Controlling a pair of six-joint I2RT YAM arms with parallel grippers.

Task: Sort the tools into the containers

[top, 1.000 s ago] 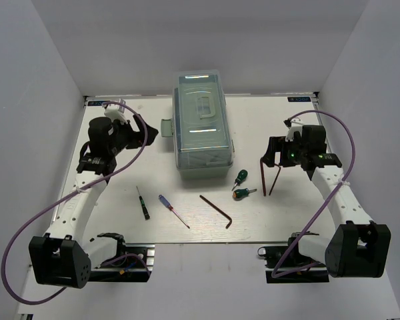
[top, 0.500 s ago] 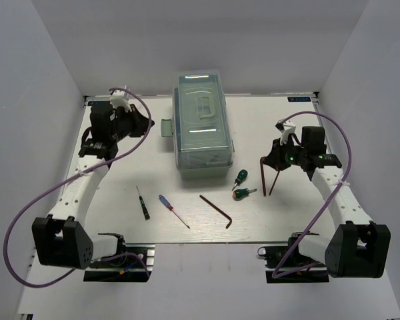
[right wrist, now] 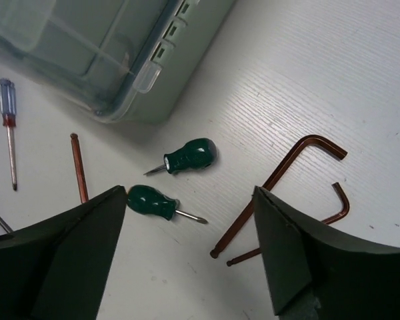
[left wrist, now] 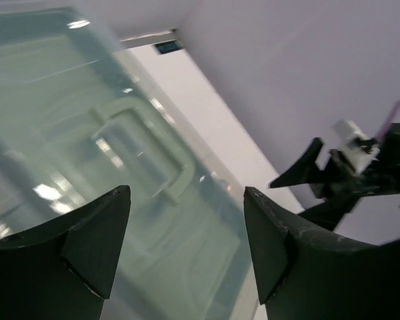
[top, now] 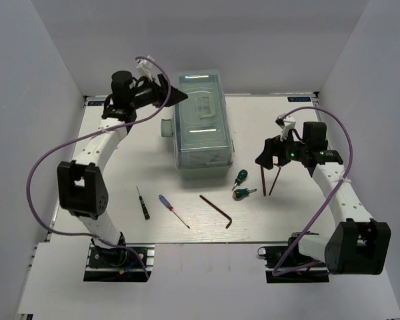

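Observation:
The closed mint-green toolbox [top: 200, 127] with a translucent lid stands at the back middle. My left gripper [top: 177, 95] is open and empty above its far left corner. In the left wrist view the lid and handle [left wrist: 140, 143] fill the space under the jaws of the left gripper [left wrist: 187, 247]. My right gripper [top: 267, 157] is open and empty above the table, over two hex keys [top: 271, 177]. In the right wrist view the right gripper [right wrist: 190, 253] frames two stubby green screwdrivers [right wrist: 190, 155] [right wrist: 153, 201] and the two hex keys [right wrist: 280, 177].
A black-handled screwdriver [top: 142, 203], a blue-handled screwdriver [top: 168, 205] and a third hex key [top: 217, 210] lie on the table in front of the toolbox. White walls close in the left, right and far sides. The toolbox's latch tab [top: 165, 127] sticks out on its left side.
My left arm has swung up and to the right, from the left of the table to above the toolbox's far left corner. My right gripper has shifted slightly left.

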